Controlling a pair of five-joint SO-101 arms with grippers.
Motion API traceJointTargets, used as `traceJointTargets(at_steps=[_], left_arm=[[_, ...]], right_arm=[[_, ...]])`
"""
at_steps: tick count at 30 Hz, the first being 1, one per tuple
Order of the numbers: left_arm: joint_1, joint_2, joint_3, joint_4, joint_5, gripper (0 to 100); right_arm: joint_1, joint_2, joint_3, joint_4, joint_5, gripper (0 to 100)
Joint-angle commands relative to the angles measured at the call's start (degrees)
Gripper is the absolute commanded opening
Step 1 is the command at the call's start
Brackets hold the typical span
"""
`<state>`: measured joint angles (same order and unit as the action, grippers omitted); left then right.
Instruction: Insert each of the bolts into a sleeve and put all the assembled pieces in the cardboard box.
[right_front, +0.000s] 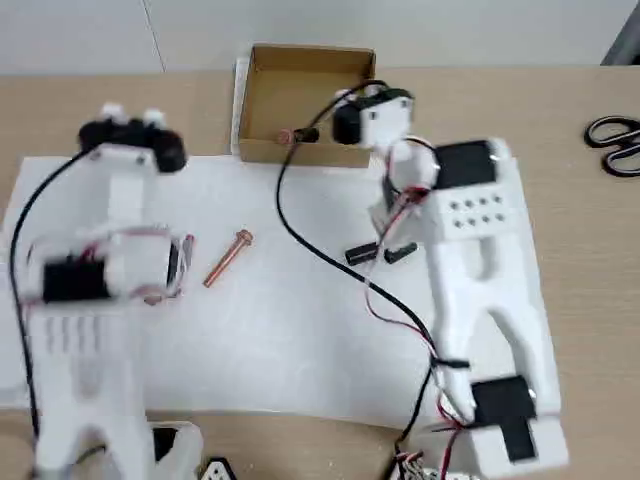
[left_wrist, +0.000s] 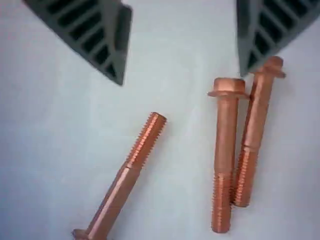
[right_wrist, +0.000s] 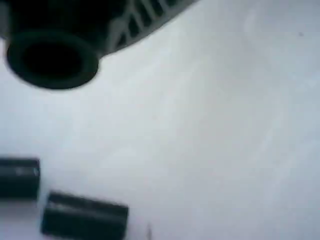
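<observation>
Grey left jaws (left_wrist: 182, 75) stand apart with nothing between them, over the white sheet (left_wrist: 50, 150).

Key relation: every bolt lies past the fingertips, none in the gap.
- The two paired bolts (left_wrist: 226, 150) lie side by side, touching or nearly so along the shanks, with heads toward the jaws. The outer one's head sits just at one fingertip (left_wrist: 247, 55).
- Their long axes run across the closing line, so a grip on a shank would be square.
- They lie tight together, so I'd flag a risk of catching both.
- The lone bolt (left_wrist: 127, 170) lies well apart from them and skewed, threaded end toward the gap, head away. It would probably need some wrist turn.

On the other arm, the right jaws (right_wrist: 102, 35) look clamped on a black sleeve (right_wrist: 50, 60). Its bore is end-on to that camera and it is raised off the sheet. Two loose sleeves (right_wrist: 82, 217) lie on the sheet just beside each other, not in line.

High view: the left arm is nearer the bolts and the right arm nearer the sleeves. The cardboard box (right_front: 300, 95) stands on the desk (right_front: 560, 90) at the sheet's far edge, closer to the right arm. Against its near wall is what looks like one assembled piece (right_front: 296, 135).

Count:
- Bolts: 3 loose.
- Sleeves: 3 (1 held, 2 loose).
- Assembled: 1, as far as I can tell.
- Box: 1.
</observation>
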<state>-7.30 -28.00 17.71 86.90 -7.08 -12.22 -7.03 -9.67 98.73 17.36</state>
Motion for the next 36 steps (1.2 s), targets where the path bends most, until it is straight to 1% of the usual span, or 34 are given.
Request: traceJointTargets(at_steps=[1, 4, 6, 9, 13, 18, 23, 32, 36], left_arm=[[1.67, 15.21, -7.34, -0.18, -5.10, 14], [4.84, 25.49, -10.42, -0.09, -10.29, 14], [6.86, 31.30, -12.53, -0.26, -12.13, 14], [8.70, 38.33, -16.13, -1.32, -12.84, 14], [8.53, 45.54, -21.41, -3.52, -12.84, 14], [8.62, 51.87, -25.27, -3.96, -12.84, 14], [8.70, 55.38, -28.26, -3.96, -12.57, 14], [8.79, 56.53, -30.46, -4.57, -12.40, 14], [9.23, 56.70, -30.11, -4.84, -12.40, 11]], right_arm=[[1.80, -6.55, 3.87, 0.75, -1.23, 0.5], [2.95, -8.75, 6.77, 0.75, -2.46, 0.5], [3.74, -9.54, 7.56, 0.75, -2.73, 0.5], [4.88, -9.89, 7.74, 0.75, -2.73, 0.5], [5.32, -9.89, 7.74, 0.75, -2.73, 0.5], [5.05, -9.89, 7.74, 0.66, -3.52, 0.5], [4.88, -9.54, 7.74, 0.48, -4.13, 0.5], [4.88, -9.45, 7.74, 0.48, -4.13, 0.5], [4.88, -9.45, 7.74, 0.40, -4.13, 0.5]])
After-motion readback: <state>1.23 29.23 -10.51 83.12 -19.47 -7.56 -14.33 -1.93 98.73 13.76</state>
